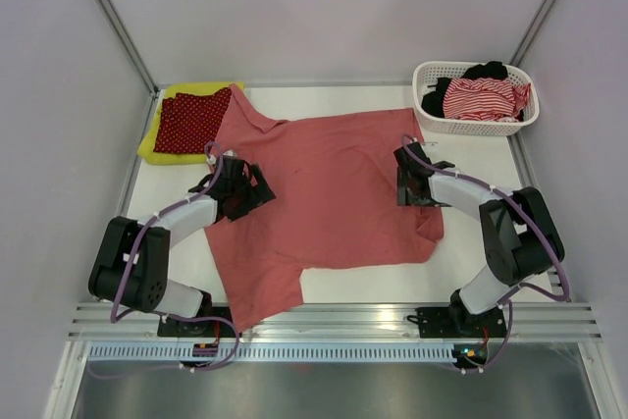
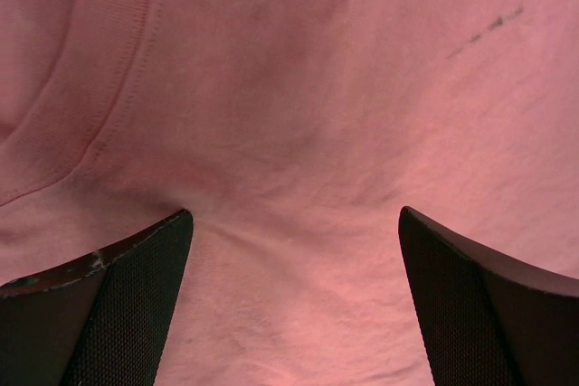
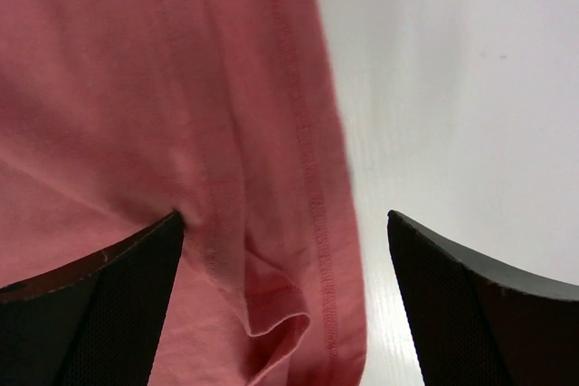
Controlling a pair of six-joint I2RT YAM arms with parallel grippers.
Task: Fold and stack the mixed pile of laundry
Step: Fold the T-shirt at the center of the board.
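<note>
Both jaw pairs gaped wide, nothing held. Salmon-pink polo shirt (image 1: 334,193) lay spread on the table (image 1: 363,287); left gripper (image 1: 250,188) on its left side, right gripper (image 1: 410,182) at its right hem. Fold apparently starting; next likely needs pinching both edges.

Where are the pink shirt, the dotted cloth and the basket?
pink shirt (image 1: 334,193), top view, middle of its body.
dotted cloth (image 1: 193,121), top view, its centre.
basket (image 1: 471,128), top view, its near wall.
</note>
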